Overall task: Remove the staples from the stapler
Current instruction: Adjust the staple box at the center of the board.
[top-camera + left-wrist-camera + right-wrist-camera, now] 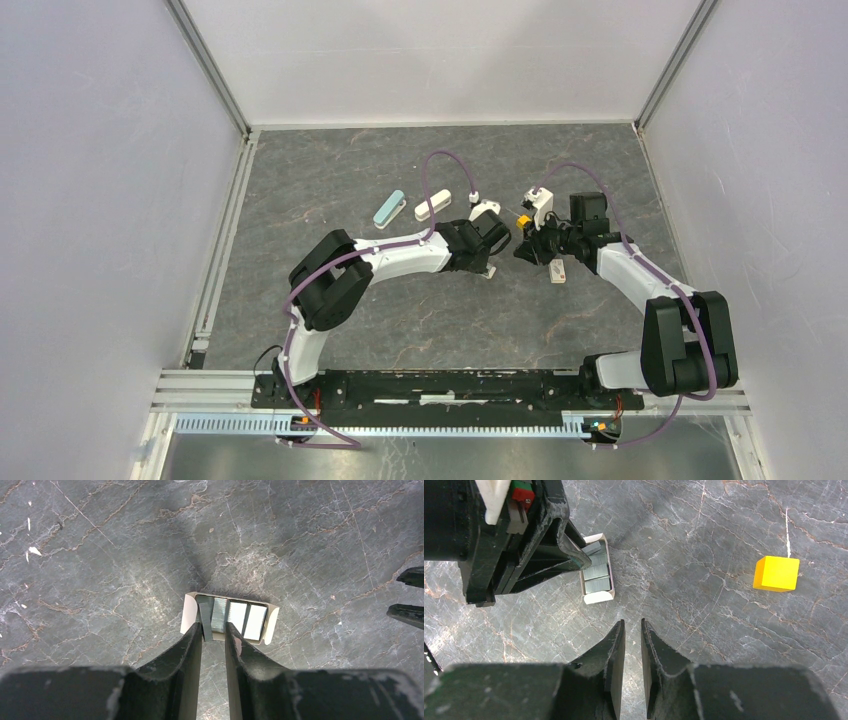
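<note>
**STAPLE STRIP: AT THE LEFT TIPS, IN THE BOX**

Staple strip (205, 619): short, thin, dark grey. It stands on edge, slightly tilted, at one end of the row inside the small staple box (188, 611). Its long axis runs away from the wrist, nearly in line with the fingers. Flat silvery blocks of staples lie beside it in the box.

Left gripper (214, 630): much the nearer of the two. Its tips are at the box's near wall, with the strip between them. The jaws are drawn close, leaving a narrow gap, and the strip leans toward one finger's inner face. Whether it is pinched or only flanked cannot be told (the tips hide the contact).

Right gripper (632, 625): jaws a slit apart, nothing between them. The box lies ahead of it, toward the left arm's side and clear of its tips. A yellow cube (776, 573) sits well off on the other side.

Teal oblong item (389, 209) and white oblong item (433, 205): near each other on the far tabletop (330, 170), well apart from both grippers.

Judgement: the strip appears unloaded and at its resting place. The coming move belongs to the left arm. Because the strip lies along the finger line, backing straight out should leave it in the box, while a sideways pull could drag it out.
</note>
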Controlling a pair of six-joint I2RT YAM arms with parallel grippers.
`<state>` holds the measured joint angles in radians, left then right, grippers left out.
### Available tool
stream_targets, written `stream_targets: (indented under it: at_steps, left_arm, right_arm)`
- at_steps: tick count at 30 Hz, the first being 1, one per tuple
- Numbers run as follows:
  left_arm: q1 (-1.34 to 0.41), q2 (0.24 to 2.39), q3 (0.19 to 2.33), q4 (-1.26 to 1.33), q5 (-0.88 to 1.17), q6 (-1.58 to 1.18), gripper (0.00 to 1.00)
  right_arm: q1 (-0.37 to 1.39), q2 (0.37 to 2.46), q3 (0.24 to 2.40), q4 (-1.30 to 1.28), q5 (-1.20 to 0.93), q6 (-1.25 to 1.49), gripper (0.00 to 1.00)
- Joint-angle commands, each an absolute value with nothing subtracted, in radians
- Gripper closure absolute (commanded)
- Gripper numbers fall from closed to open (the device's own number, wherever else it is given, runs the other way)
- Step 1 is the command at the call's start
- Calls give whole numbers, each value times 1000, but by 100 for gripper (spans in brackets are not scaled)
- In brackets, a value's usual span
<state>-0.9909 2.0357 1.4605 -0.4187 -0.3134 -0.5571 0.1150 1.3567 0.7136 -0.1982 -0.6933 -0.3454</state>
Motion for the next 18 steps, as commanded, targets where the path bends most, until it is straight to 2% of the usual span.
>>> stream_targets:
  at_steps: [1, 18]
  left_arm:
    - [-996, 2013, 1492, -406, -314, -522, 69]
    - [-996, 1967, 1462, -345, -264, -524, 69]
  right_arm:
    - [110, 1359, 739, -187, -715, -357, 76]
    - [109, 1358, 739, -187, -717, -359, 76]
